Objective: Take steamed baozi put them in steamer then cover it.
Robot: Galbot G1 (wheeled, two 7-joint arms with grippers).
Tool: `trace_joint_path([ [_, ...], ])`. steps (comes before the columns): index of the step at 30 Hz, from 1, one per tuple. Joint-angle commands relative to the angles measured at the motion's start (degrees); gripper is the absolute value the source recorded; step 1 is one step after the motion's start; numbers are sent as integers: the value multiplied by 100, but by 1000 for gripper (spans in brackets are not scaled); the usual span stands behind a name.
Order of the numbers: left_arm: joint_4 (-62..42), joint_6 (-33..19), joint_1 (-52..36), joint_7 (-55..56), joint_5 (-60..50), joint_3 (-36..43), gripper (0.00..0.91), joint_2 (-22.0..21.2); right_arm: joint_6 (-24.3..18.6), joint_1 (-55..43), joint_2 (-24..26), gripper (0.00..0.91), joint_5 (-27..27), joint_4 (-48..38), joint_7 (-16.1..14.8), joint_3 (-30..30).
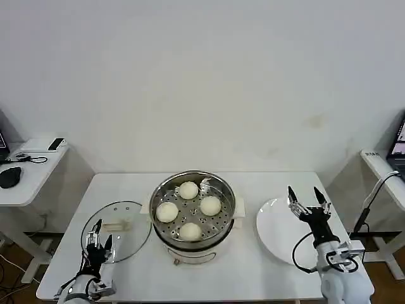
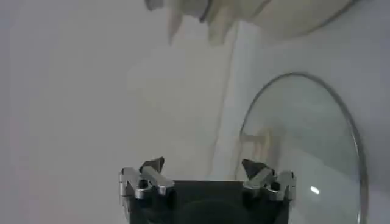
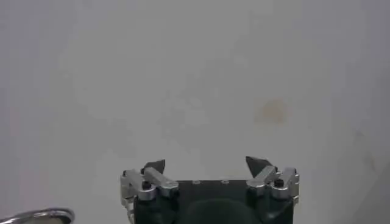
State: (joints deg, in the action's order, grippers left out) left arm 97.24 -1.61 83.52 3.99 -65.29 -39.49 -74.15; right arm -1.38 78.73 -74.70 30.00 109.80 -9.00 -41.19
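Four steamed baozi (image 1: 188,210) are sitting in the steamer (image 1: 192,215), between both grippers. The left gripper (image 1: 97,237), fingers wide, is hovering over the cover (image 1: 118,230); the right gripper (image 1: 308,200) is gaping over the plate (image 1: 278,229).

— What carries everything?
— A white table (image 1: 253,266).
— And what sits on it?
— The steamer (image 1: 192,237) at the middle, the glass cover (image 1: 126,221) lying flat to the robot's left of it, and a white plate (image 1: 278,231) to its right.
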Motion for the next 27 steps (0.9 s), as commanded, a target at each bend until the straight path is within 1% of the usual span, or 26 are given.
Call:
trace_joint_path([
  [1, -353, 1, -399, -37, -223, 20, 907, 45, -26, 82, -162, 907, -31, 21, 5, -119],
  [16, -803, 2, -996, -109, -235, 158, 907, 112, -108, 196, -271, 907, -56, -30, -2, -319],
  [27, -1078, -18, -1201, -118, -277, 239, 907, 149, -123, 257, -301, 907, -92, -24, -17, -410],
])
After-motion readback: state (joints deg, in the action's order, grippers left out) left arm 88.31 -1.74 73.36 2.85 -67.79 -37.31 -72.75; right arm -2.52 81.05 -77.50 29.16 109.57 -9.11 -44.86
